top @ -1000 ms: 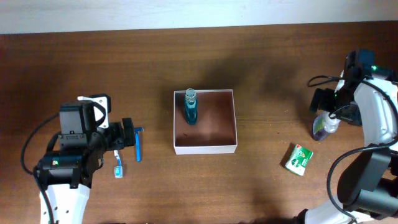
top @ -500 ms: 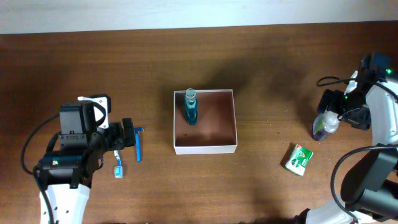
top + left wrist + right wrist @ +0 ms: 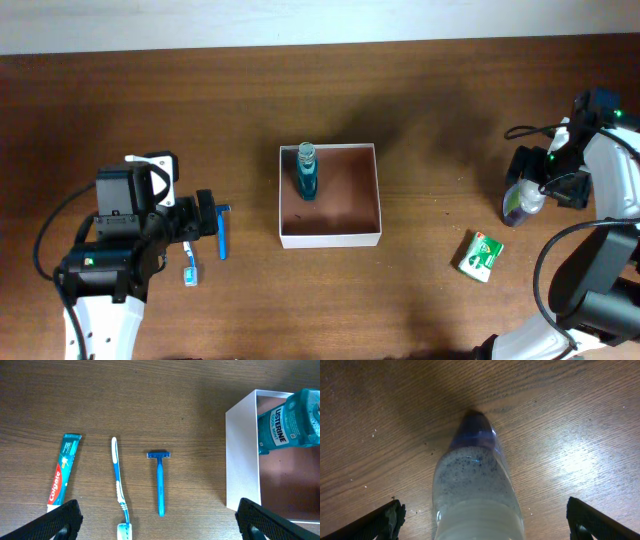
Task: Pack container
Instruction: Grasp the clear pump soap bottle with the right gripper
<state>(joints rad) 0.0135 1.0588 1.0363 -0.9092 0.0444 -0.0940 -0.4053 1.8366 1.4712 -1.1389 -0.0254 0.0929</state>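
Overhead, your right gripper (image 3: pixel 530 190) is well right of the square white-walled container (image 3: pixel 330 238), jaws spread either side of the clear, white-capped, purple-based plastic bottle (image 3: pixel 472 475), likely lined up to grasp it. Left of the container, your left gripper (image 3: pixel 208 222) hangs spread and empty above the blue plastic razor (image 3: pixel 160 482).
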